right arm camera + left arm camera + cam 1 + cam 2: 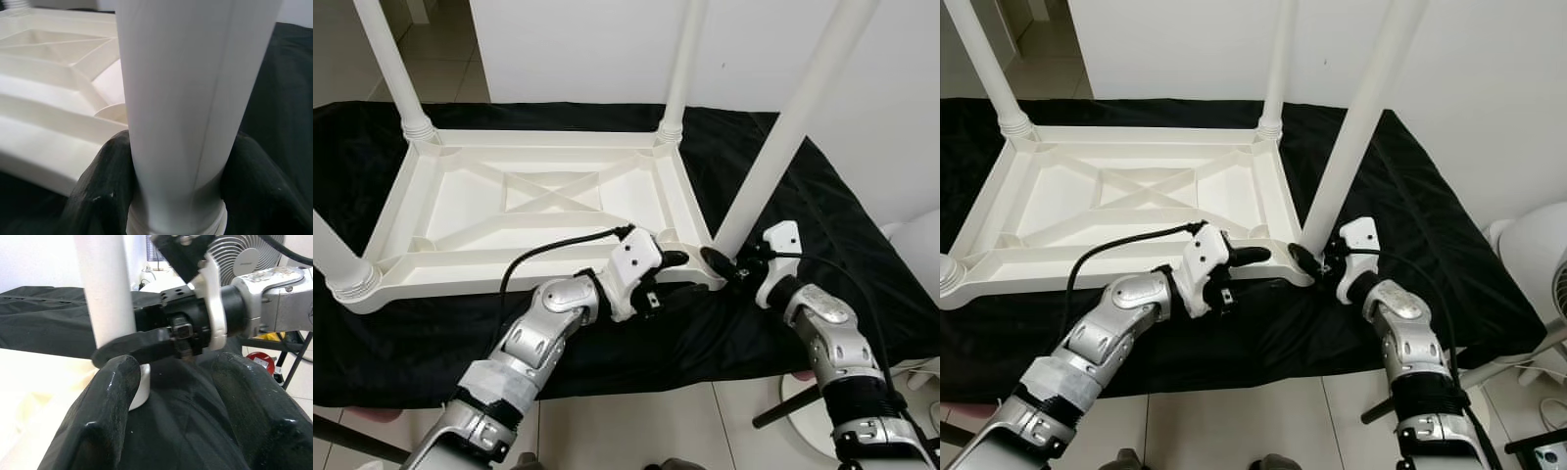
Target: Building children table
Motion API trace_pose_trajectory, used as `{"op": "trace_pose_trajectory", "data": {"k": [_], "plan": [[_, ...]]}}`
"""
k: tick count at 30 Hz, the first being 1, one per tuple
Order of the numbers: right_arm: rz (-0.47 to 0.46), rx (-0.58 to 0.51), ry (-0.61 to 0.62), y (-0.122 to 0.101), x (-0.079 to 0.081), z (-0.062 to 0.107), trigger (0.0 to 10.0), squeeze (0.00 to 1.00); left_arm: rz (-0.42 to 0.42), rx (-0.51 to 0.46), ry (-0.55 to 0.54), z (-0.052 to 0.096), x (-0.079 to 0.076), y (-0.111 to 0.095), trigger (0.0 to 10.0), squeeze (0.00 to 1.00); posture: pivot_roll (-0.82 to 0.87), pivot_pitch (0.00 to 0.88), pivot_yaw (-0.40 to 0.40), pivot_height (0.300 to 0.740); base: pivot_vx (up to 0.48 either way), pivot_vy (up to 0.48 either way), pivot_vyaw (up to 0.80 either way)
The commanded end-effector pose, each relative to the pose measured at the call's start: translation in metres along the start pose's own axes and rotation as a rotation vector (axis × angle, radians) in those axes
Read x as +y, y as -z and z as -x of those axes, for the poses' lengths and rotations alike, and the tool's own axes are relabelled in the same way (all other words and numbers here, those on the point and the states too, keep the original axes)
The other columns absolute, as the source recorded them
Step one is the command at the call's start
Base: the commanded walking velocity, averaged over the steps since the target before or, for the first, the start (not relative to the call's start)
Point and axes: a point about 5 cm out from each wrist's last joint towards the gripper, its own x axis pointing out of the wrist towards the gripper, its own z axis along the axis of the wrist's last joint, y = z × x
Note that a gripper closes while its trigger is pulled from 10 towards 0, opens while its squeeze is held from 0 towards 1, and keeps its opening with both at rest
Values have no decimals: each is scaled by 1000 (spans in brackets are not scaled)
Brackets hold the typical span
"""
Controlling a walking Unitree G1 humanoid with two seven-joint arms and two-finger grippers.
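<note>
Upturned white tabletop [460,211] lies on the black cloth [862,235], four legs standing up. Step in hand, I judge: seating the near right leg [773,157] in its corner socket. My right gripper [722,262] clamps that leg's base, a finger on each side. Left gripper [671,277] sits at the tabletop's near rim just beside it, fingers spread, holding nothing. Next calls for twisting the leg tight. Wall behind is close; fan [1538,255] stands well clear of my right arm.
</note>
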Motion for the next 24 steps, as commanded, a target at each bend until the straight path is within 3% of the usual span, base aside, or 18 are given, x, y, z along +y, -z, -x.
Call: {"op": "trace_pose_trajectory", "data": {"k": [1,2,4,5,7,10,15,16,20,24], "plan": [[13,7,53,-1,-1,0,10000,0,-1,3,69,-1,-4,-1,10000,0,-7,0,-40,740,0,0,0],[2,-2,103,-3,8,-3,10000,0,-2,4,63,-1,-3,0,10000,0,-6,0,-41,740,0,0,0],[2,-2,103,-3,8,-3,10000,0,-2,4,63,-1,-3,0,10000,0,-6,0,-41,740,0,0,0],[-12,-9,135,-3,19,-5,10000,0,-4,5,59,0,-2,0,10000,0,-7,0,-41,740,0,0,0],[-12,-9,135,-3,19,-5,10000,0,-4,5,59,0,-2,0,10000,0,-7,0,-41,740,0,0,0],[-78,-3,262,1,43,-10,10000,0,-2,11,49,2,-2,2,10000,0,-6,0,-41,740,0,0,0],[-101,7,368,2,50,-11,10000,0,2,15,48,3,-3,4,10000,0,-2,0,-44,740,0,0,0],[-109,8,443,0,54,-11,10000,0,2,19,45,4,-3,4,10000,0,0,0,-46,740,0,0,0],[-139,9,554,-5,64,-11,10000,0,2,24,36,5,-1,5,10000,0,4,0,-48,740,0,0,0],[-144,-10,543,-12,73,-14,10000,0,2,24,29,6,0,5,10000,0,0,0,-46,740,0,0,0]]}}
